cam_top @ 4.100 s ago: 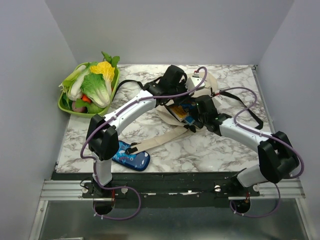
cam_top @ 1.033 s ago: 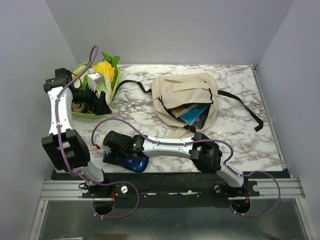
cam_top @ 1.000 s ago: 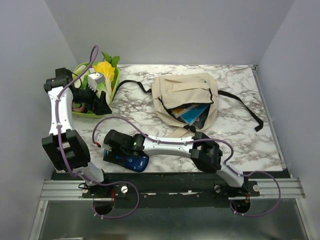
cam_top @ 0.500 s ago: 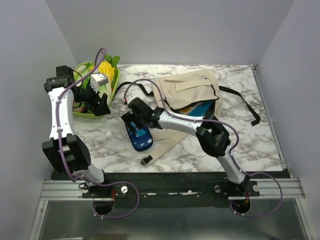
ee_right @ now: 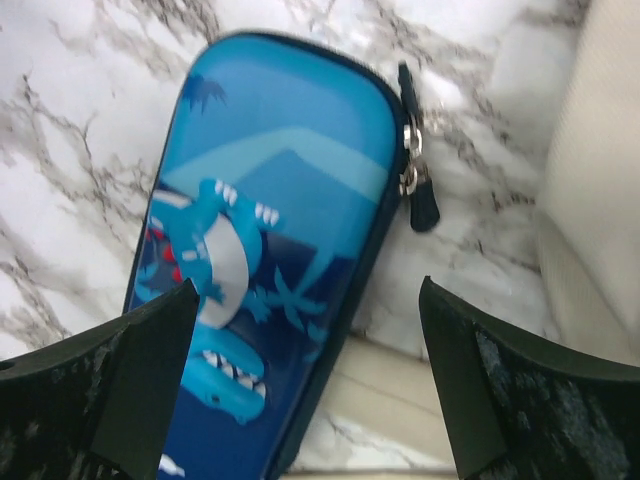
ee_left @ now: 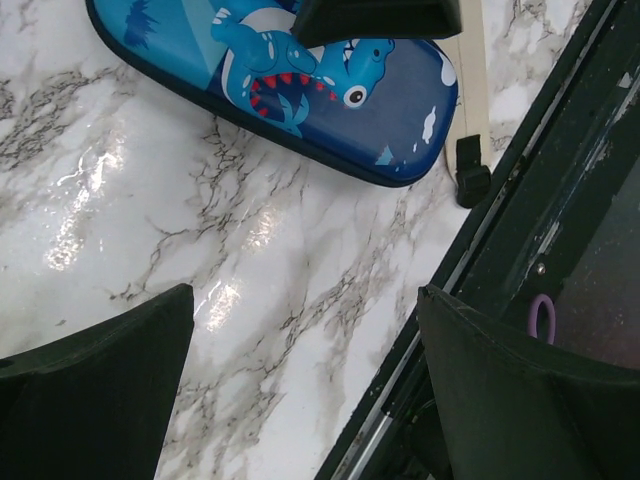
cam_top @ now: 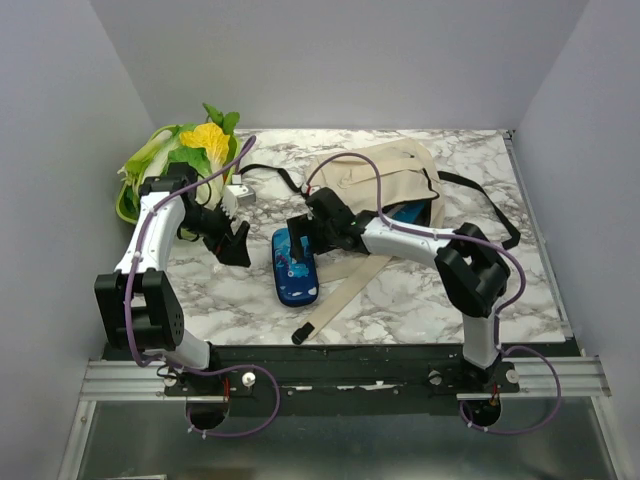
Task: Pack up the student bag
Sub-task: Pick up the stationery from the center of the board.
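A large soft beige cloth backpack with black zipper trim (cam_top: 385,175) lies at the middle of the marble worktop's (cam_top: 400,310) far edge, with its mouth turned toward the near edge. The right arm crosses that mouth, so only a sliver of something blue (cam_top: 412,212) shows inside, and what it is cannot be made out. A long beige strap with a black tip (cam_top: 335,300) runs from the bag toward the near edge.

Just left of the bag, a dark-blue oblong pencil case printed with a toothy cartoon creature (cam_top: 296,268) lies flat on the marble. One end of it lies beside the beige strap. The right gripper (cam_top: 302,240) hangs over the far end of the case with its jaws spread wide, gripping nothing. In its wrist view the case (ee_right: 270,230) runs under one finger, its zipper pull (ee_right: 420,200) lies on the marble, and the bag's cloth is cut off at the right.

The left gripper (cam_top: 236,246) hovers over bare marble left of the case, also wide apart and holding nothing. Its wrist view cuts the case (ee_left: 300,90) off at the top.

At the far-left corner, a green plastic tray (cam_top: 122,205) is mostly hidden under leafy toy vegetables (cam_top: 200,140).
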Robot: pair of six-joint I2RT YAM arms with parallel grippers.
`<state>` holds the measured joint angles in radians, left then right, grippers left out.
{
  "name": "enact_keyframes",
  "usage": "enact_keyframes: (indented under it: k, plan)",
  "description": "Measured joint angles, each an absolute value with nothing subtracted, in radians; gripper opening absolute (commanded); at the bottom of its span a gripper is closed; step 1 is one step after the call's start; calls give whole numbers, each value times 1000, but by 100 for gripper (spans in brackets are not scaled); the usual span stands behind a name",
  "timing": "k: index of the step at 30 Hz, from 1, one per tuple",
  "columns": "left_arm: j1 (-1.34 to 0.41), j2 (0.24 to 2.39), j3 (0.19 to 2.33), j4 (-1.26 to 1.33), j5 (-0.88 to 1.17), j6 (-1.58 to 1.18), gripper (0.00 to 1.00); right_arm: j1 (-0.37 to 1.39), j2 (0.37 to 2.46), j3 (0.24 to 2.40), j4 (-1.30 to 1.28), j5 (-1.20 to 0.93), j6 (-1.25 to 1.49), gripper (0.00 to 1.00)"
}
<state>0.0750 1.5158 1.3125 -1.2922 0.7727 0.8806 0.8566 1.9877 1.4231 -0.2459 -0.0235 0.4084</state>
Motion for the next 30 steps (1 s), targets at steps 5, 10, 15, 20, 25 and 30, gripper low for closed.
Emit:
enact_keyframes:
  k: [5, 10, 15, 20, 25, 30]
  plan:
    - [19, 1528, 1264, -1233, 759, 827, 99, 854, 1882, 1296, -207, -36, 451, 100]
    - [-61, 1580, 1262, -1159, 741, 771, 99, 852, 1802, 1200, -146, -66, 485, 100]
    - [-103, 1627, 1251, -1032, 714, 685, 99, 845, 1789, 1098, -23, -115, 529, 100]
    - [-121, 1636, 1187, -905, 704, 635, 99, 842, 1806, 1006, 109, -164, 578, 100]
    - [-149, 1716, 1165, -828, 677, 624, 99, 836, 1822, 945, 261, -200, 629, 100]
    - [-156, 1771, 1153, -794, 661, 625, 99, 836, 1838, 913, 372, -212, 675, 100]
